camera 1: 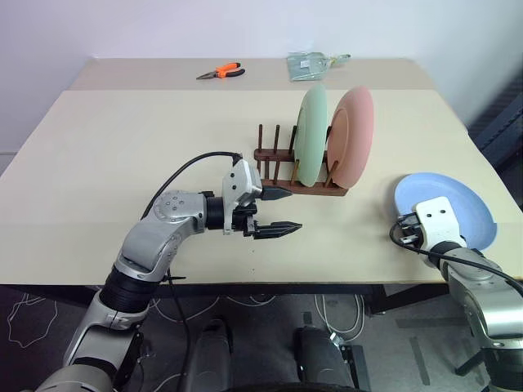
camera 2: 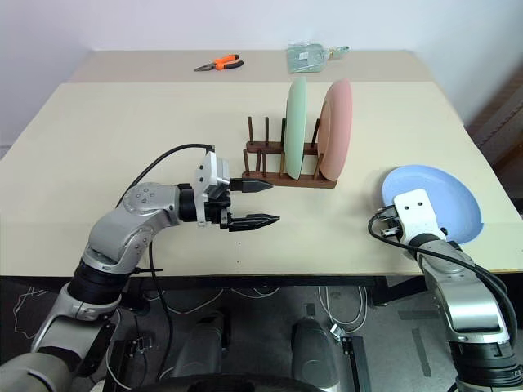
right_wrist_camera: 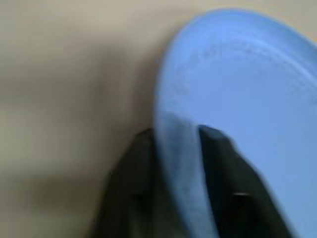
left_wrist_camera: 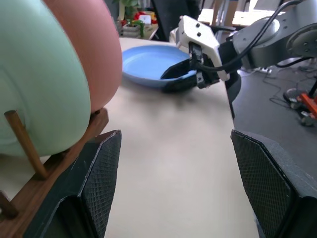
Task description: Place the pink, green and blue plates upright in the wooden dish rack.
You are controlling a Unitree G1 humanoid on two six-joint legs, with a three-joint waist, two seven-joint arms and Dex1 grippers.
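Three plates are showing: the green plate (camera 1: 311,135) and the pink plate (camera 1: 352,136) are standing upright side by side in the wooden dish rack (camera 1: 288,173), green toward 9 o'clock of pink. The blue plate (camera 1: 451,204) is lying flat at 3 o'clock of the rack, near the surface's (camera 1: 122,155) front edge. Several rack pegs toward 9 o'clock are standing free.

The right pincer (right_wrist_camera: 181,148) is straddling the blue plate's near rim, one finger above and one below, closing on it; the fingers are blurred in the wrist view and hidden behind the wrist from the head. The left pincer (camera 1: 278,212) is hovering released, fingers spread, just in front of the rack's end.

One pair of orange pliers (camera 1: 221,72) and one clear packet (camera 1: 310,64) are lying at 12 o'clock, far back. The wide stretch toward 9 o'clock is lying bare.
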